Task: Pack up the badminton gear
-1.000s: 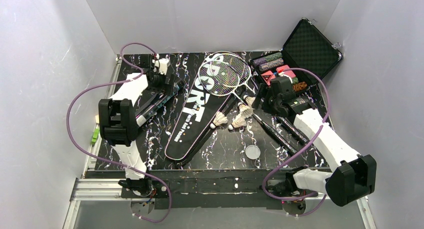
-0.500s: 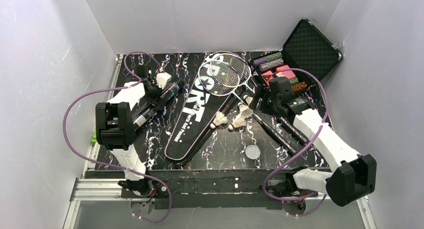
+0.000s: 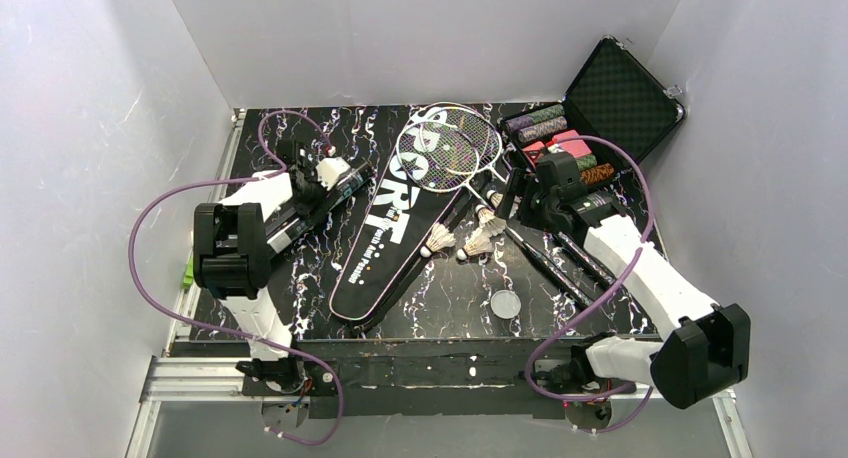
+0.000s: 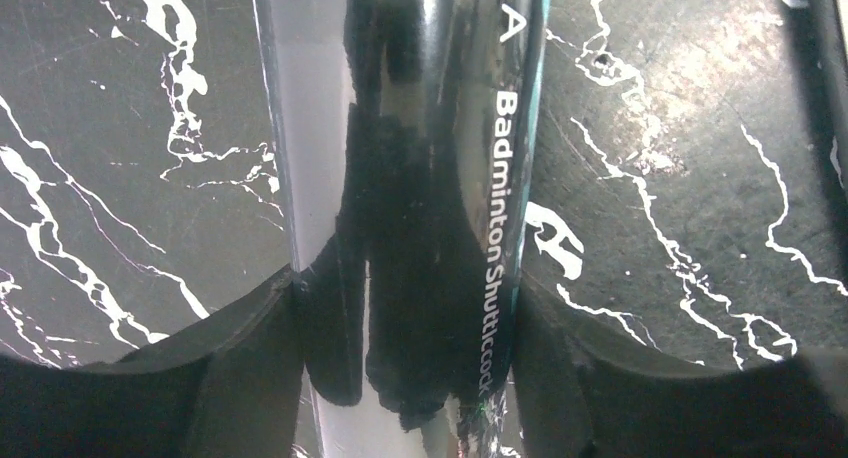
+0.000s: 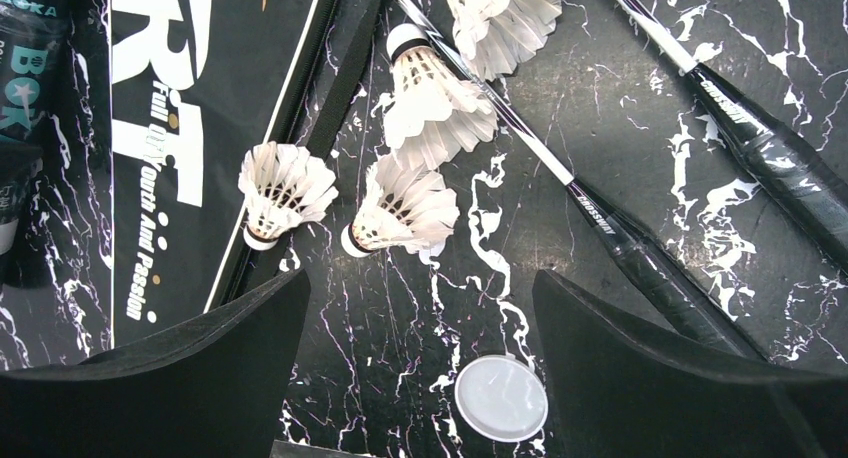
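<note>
Surface (image 3: 440,288): black, marbled, carries all the gear. Bag (image 3: 385,243), lettered "SPORT", lies flat at centre, wide end far from me; I cannot tell if its zip is open. Both rackets (image 3: 450,148) are outside it, heads overlapping on the bag's wide end, shafts and grips running down to my right. Poker chip case (image 3: 600,108) stands open at the far right corner, not part of this job. Tube (image 4: 420,178) lies slanted to the left of the bag. My left hand (image 4: 405,293) is clamped around it, one finger pressed against each side. I cannot tell whether the tube rests on the surface or is lifted clear. My right hand (image 5: 420,278) is spread wide and holds nothing, hanging above the shuttlecocks (image 5: 405,213). Four shuttlecocks show in the right wrist view, loose on the surface between the bag's edge and the racket shafts, one leaning on a shaft. A small round white lid (image 5: 500,398) lies alone nearer to me, probably the tube's cap. Judgement: early stage, nothing packed. Step in hand is readying the tube to receive shuttlecocks. Next move calls for lowering the right hand onto one shuttlecock and closing gently on its cork, not the feathers. The left hand must turn the tube's mouth toward it.
</note>
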Controlling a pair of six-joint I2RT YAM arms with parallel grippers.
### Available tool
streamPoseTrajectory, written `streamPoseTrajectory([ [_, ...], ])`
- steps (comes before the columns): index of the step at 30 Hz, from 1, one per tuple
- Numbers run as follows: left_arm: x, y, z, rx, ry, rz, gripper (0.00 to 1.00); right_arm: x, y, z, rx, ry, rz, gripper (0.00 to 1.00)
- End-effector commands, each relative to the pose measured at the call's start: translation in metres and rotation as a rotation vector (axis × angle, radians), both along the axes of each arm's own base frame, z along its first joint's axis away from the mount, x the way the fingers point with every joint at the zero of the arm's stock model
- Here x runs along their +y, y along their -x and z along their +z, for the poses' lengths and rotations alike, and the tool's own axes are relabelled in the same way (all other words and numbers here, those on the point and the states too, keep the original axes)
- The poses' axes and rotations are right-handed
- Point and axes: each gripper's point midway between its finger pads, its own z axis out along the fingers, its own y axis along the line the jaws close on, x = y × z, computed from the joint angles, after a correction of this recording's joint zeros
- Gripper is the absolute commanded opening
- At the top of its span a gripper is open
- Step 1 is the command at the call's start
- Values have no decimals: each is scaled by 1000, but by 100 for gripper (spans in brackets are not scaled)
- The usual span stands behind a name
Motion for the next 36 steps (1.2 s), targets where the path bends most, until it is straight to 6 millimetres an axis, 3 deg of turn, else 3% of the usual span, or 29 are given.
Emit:
streamPoseTrajectory([
  [1, -1, 12, 9, -2, -5, -61, 40, 21, -22, 23, -64, -56, 47, 89],
  [6, -1, 27, 31, -32, -5, -72, 36, 44, -37, 28, -25, -85, 124, 90],
  [12, -18, 45, 95, -142, 92, -70, 37, 84, -54, 27, 62, -152, 279, 90],
  [15, -37, 71, 128, -175, 201, -97, 40, 104, -54, 17, 98, -175, 345, 89],
  [18, -60, 109, 141, -191, 314, -173, 42, 119, -52, 1, 131, -169, 388, 86],
  [21, -79, 146, 148, -218, 399, -282, 43, 131, -49, -17, 172, -181, 419, 83],
  [25, -85, 177, 148, -263, 399, -373, 43, 144, -44, -36, 212, -199, 453, 79],
  [32, -92, 203, 155, -318, 395, -492, 42, 152, -31, -66, 269, -211, 477, 75],
  [36, -103, 221, 150, -329, 430, -605, 39, 153, -25, -76, 288, -220, 487, 71],
])
